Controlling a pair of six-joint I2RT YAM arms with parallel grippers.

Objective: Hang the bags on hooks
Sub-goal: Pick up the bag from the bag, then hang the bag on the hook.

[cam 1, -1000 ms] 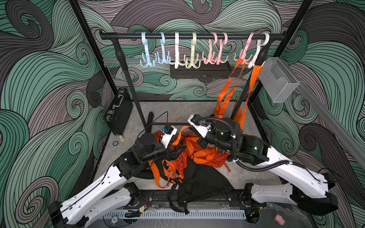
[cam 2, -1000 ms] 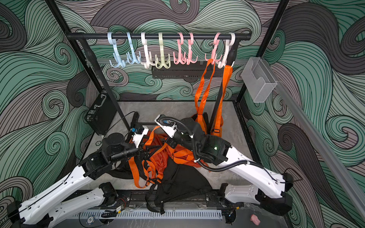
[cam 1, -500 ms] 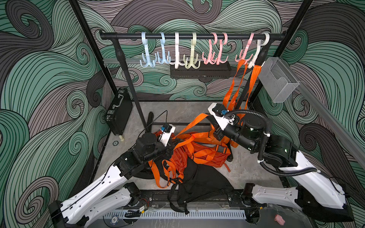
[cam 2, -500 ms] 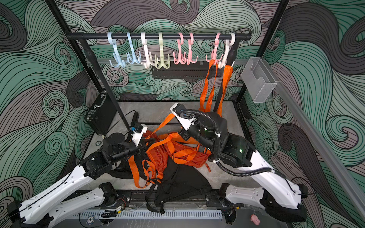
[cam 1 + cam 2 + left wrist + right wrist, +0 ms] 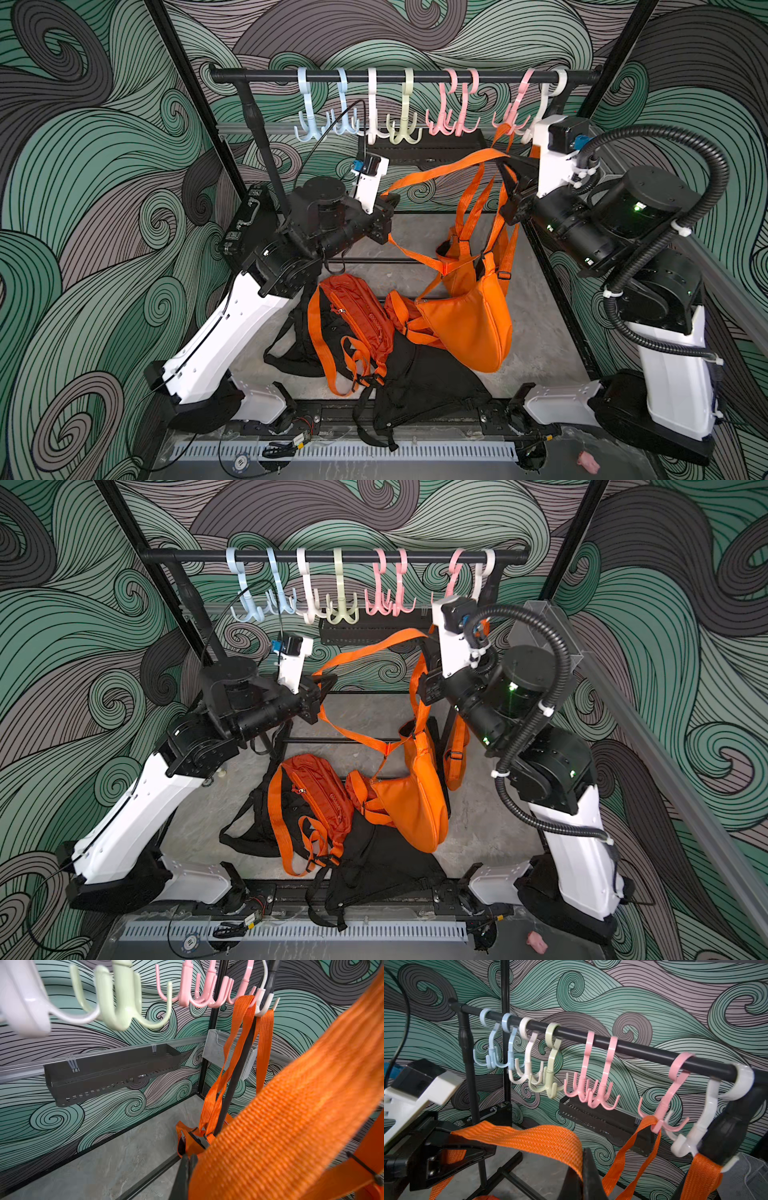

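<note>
Strap [image 5: 440, 168] of orange bag [image 5: 465, 320] is stretching between left pincer [image 5: 390, 203] and right pincer [image 5: 508, 180], both gripping it, clear below pink hooks [image 5: 453, 124].

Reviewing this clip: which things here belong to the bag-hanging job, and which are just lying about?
In the job: left gripper and right gripper, both shut on the strap of the orange bag; hooks on the rail.
Lying about: rust backpack, black bag, black tray, mesh basket, black case.
</note>
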